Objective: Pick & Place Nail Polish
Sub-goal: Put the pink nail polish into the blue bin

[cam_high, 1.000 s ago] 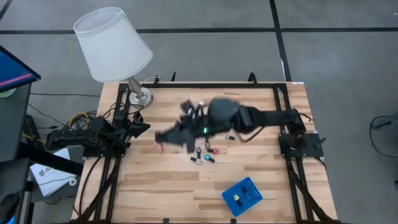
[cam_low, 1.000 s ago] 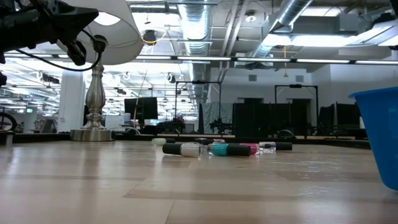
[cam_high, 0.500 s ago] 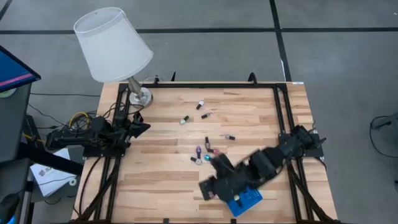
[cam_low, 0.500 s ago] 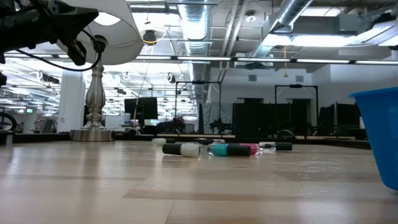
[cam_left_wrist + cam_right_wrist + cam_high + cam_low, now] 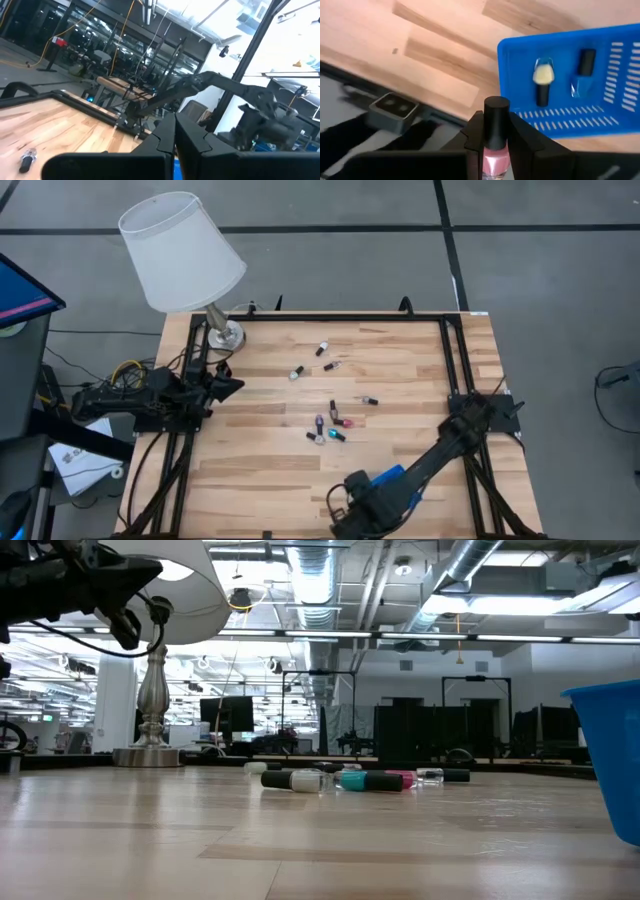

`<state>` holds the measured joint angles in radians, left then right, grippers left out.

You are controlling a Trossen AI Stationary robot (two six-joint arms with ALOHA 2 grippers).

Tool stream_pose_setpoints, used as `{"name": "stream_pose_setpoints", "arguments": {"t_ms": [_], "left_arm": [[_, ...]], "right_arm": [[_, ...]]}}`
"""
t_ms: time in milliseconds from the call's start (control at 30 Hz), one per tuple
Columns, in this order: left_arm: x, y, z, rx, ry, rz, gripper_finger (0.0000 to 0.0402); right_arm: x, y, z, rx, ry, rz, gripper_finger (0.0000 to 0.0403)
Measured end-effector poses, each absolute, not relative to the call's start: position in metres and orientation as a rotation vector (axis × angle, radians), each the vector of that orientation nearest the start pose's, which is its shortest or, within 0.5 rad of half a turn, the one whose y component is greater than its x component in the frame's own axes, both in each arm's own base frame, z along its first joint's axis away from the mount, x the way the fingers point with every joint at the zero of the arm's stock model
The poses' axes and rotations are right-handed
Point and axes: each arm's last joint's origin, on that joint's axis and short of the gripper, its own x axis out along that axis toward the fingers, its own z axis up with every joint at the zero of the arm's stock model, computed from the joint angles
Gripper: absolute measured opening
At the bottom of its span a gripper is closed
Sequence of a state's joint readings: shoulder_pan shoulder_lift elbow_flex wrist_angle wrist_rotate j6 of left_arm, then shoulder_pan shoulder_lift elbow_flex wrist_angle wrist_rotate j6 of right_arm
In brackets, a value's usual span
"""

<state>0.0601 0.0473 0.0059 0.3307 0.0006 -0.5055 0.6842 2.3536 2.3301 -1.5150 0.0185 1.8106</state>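
held bottle: a pink nail polish bottle (image 5: 496, 150) with a black cap sits clamped between the right tool's two dark fingers (image 5: 520, 137), seen in the right wrist view
held bottle axis: its long axis runs along the fingers, cap end pointing forward past the fingertips, pink body back toward the wrist
right tool (image 5: 352, 515): grasping the pink bottle, at the near edge of the counter (image 5: 260, 470), just beside the blue tray (image 5: 392, 478), which the arm partly covers in the high view
tray contents: in the right wrist view the blue tray (image 5: 560, 45) holds a pale yellow bottle (image 5: 542, 80) with a dark cap and a clear bottle (image 5: 582, 75) with a dark cap, lying side by side, long axes roughly parallel, caps pointing opposite ways
held bottle versus tray: the bottle's cap shows just short of the tray's near wall, not over the inside
loose bottles: a cluster (image 5: 328, 425) lies mid-counter, well apart from the right tool; more bottles (image 5: 312, 360) lie toward the far side, nearer the lamp (image 5: 185, 255)
loose bottle axes: all lie on their sides; in the low view a white one (image 5: 290, 780), a teal one (image 5: 362, 780) and a clear one (image 5: 440, 776) lie in a row, long axes across the view
left tool (image 5: 228, 385): clenched on nothing, fingers pressed together, waiting at the left edge of the counter near the lamp base
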Motion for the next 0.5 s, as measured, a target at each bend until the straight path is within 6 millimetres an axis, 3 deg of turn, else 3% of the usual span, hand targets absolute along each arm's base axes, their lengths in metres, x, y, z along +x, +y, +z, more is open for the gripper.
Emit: {"name": "stream_pose_setpoints", "arguments": {"t_ms": [167, 500], "left_arm": [[0.098, 0.006, 0.192, -0.494, -0.276, -0.009, 0.0001], [0.104, 0.006, 0.187, -0.497, -0.221, 0.005, 0.0001]], "right_arm": [[0.360, 0.290, 0.216, 0.807, 1.420, -0.914, 0.0046], [0.356, 0.289, 0.221, 0.781, 1.431, -0.914, 0.0046]]}}
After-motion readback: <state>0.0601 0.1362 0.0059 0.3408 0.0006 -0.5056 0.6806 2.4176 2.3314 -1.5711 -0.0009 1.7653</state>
